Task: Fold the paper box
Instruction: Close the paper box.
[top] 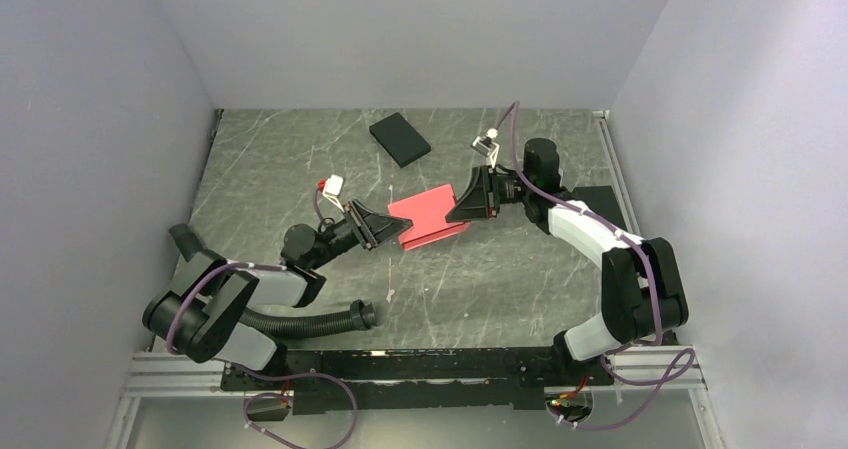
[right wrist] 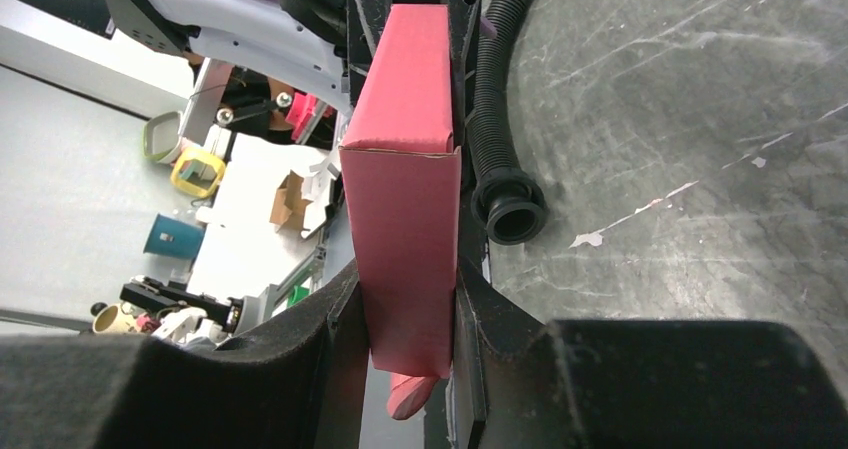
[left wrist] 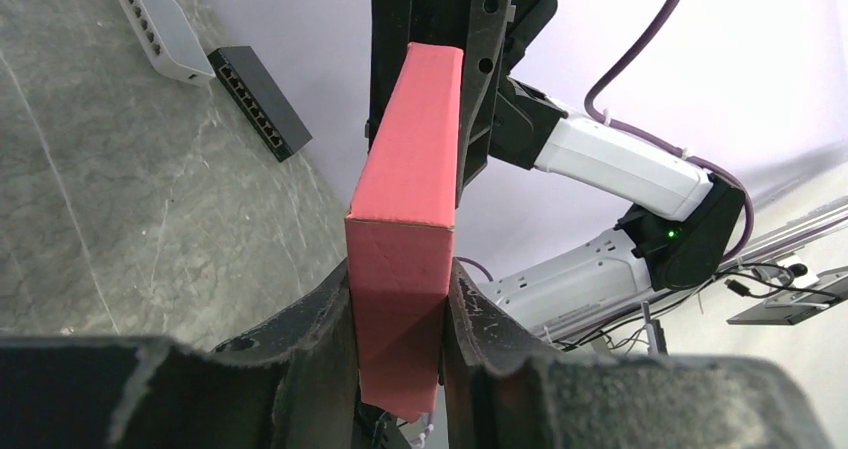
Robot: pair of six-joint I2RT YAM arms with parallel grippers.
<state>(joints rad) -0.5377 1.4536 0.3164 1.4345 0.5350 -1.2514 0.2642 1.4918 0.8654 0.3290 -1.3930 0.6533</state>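
Observation:
The paper box (top: 428, 219) is a pinkish-red, flat rectangular box held above the table's middle between my two arms. My left gripper (top: 390, 229) is shut on its left end; in the left wrist view both fingers (left wrist: 480, 319) press the box (left wrist: 410, 189) on its broad faces. My right gripper (top: 468, 205) is shut on the opposite end, and its black jaws hug the box (right wrist: 405, 199) in the right wrist view. A small rounded red tab (right wrist: 410, 394) sticks out below the right jaws. The right gripper (left wrist: 430, 39) shows at the box's far end in the left wrist view.
A black flat box (top: 400, 139) lies at the back centre. A black ribbed hose (top: 310, 321) lies near the left arm's base, its open mouth (right wrist: 510, 209) facing the middle. A white device (left wrist: 160, 29) and a black device (left wrist: 260, 104) sit by the right wall.

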